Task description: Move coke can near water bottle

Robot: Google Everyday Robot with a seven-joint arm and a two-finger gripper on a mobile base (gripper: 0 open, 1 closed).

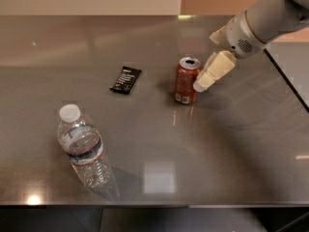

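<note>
The coke can [186,80] stands upright near the middle of the grey steel table [227,139], red-orange with a silver top. The water bottle [85,150] stands at the front left, clear with a white cap and a dark label band. My gripper [202,83] comes in from the upper right on a grey arm; its cream fingers [216,69] point down and left, with the tip right beside the can's right side.
A flat black packet [126,79] lies left of the can. The table's right edge [286,81] runs diagonally behind the arm, with a lower surface beyond it. A wall stands behind the far edge.
</note>
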